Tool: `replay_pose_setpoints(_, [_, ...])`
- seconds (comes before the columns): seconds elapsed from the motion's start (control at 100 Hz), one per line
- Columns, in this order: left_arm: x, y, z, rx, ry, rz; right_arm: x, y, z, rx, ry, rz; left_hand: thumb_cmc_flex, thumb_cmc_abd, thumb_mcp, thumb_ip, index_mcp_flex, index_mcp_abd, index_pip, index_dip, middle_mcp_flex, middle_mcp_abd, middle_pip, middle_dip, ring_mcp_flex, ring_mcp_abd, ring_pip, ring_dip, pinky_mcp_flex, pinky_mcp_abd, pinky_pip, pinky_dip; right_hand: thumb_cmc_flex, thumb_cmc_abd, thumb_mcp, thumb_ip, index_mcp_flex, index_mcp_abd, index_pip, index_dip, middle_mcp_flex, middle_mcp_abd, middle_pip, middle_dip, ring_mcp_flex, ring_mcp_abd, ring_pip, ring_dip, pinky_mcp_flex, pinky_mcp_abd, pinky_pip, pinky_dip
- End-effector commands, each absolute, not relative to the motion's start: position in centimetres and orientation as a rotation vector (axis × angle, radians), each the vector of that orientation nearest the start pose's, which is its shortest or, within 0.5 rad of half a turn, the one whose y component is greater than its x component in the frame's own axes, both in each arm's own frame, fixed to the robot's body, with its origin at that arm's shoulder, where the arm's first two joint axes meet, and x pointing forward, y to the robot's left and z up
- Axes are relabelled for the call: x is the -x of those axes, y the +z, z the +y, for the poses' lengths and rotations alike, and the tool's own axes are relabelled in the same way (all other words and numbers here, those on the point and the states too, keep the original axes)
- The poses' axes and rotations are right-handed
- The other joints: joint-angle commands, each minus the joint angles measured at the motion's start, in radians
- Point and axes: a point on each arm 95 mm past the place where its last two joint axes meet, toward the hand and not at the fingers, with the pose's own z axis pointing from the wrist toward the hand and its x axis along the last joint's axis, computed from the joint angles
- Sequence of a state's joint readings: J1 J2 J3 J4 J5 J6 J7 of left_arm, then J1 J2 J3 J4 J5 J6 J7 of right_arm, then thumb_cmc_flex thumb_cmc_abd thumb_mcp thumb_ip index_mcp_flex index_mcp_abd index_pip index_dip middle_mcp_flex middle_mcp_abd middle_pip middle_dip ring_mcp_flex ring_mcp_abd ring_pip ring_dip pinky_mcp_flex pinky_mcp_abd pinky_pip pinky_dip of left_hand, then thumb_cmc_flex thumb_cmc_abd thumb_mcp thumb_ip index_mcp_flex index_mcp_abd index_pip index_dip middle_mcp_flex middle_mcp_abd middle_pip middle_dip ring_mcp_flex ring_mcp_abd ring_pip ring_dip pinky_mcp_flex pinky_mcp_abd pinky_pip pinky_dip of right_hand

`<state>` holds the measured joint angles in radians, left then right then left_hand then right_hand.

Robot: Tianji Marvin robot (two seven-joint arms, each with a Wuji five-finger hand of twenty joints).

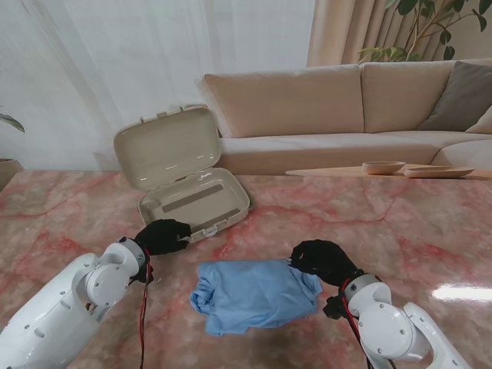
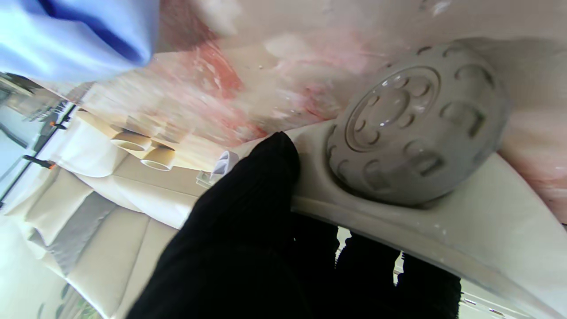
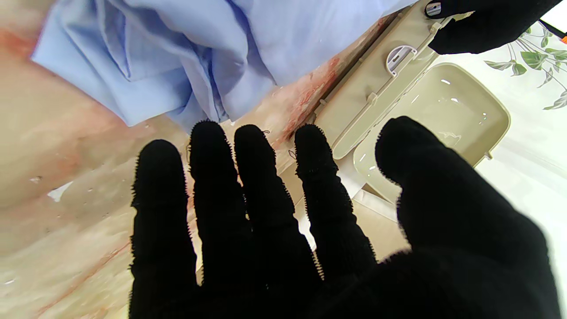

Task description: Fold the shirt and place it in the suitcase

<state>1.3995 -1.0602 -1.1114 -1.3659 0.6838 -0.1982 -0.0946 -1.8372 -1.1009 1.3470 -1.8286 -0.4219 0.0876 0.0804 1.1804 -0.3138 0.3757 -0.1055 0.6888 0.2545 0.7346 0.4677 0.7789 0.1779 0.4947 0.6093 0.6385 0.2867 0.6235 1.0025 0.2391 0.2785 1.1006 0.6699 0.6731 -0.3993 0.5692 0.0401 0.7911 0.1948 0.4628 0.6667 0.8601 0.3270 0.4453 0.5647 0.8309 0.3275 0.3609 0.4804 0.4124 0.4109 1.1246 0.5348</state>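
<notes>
A pink marble desk (image 1: 430, 231) stands before a beige sofa (image 1: 346, 115) and white curtains. The suitcase (image 1: 192, 201) lies open in the middle left of the stand frame, its lid raised toward the sofa. The blue shirt (image 1: 254, 296) lies folded and a little rumpled at the lower centre, outside the suitcase. The left hand (image 1: 163, 236) grasps the near corner of the suitcase, its fingers wrapped over the rim beside a round wheel (image 2: 416, 124). The right hand (image 1: 323, 261) is released, fingers spread, just above the right edge of the shirt. I judge the shirt light, soft and floppy; it should be taken from under both sides, so the fold keeps. No brand or writing can be read.
</notes>
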Motion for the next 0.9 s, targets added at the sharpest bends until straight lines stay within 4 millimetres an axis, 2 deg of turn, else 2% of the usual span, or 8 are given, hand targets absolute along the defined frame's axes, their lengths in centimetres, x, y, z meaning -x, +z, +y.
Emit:
replay_pose_setpoints(0.0, [-43.3,-36.2,0.5,1.450,-1.635,1.676,-33.1,-33.7,-1.1,2.349,-2.048,-1.443,0.111,0.077,0.198,0.018,0.106,-0.260,0.208,0.059,0.055,-0.148,0.043,-0.007,0.037,-0.023,-0.096,-0.086,-0.006,-0.017,-0.012,0.009,-0.022,0.001,0.008,-0.012,0.013,-0.027,0.017,-0.010,0.018,-0.017,0.014,0.015,0.030,-0.003,0.011,0.018,-0.005,0.013,0.004,0.021])
replay_pose_setpoints(0.53, [-46.2,-36.6,-1.3,1.389,-1.746,1.740,-33.1,-34.1,-1.3,2.363,-2.037,-1.439,0.111,0.076,0.197,0.014,0.105,-0.282,0.232,0.071,0.059,-0.169,0.063,-0.016,0.033,-0.036,-0.103,-0.083,-0.007,-0.029,-0.021,0.003,-0.021,0.002,0.005,-0.011,0.014,-0.025,0.017,-0.010,0.018,-0.015,0.014,0.015,0.030,-0.003,0.011,0.018,-0.005,0.013,0.004,0.021])
replay_pose_setpoints(0.89, [-47.2,-36.7,-3.0,1.336,-1.821,1.794,-33.1,-34.4,-1.6,2.381,-2.030,-1.431,0.111,0.076,0.199,0.010,0.107,-0.292,0.256,0.082,0.060,-0.180,0.081,-0.007,0.035,-0.046,-0.107,-0.081,-0.009,-0.033,-0.024,0.000,-0.021,0.015,0.004,-0.012,0.013,-0.027,0.017,-0.011,0.019,-0.017,0.014,0.015,0.030,-0.002,0.011,0.018,-0.006,0.013,0.004,0.021])
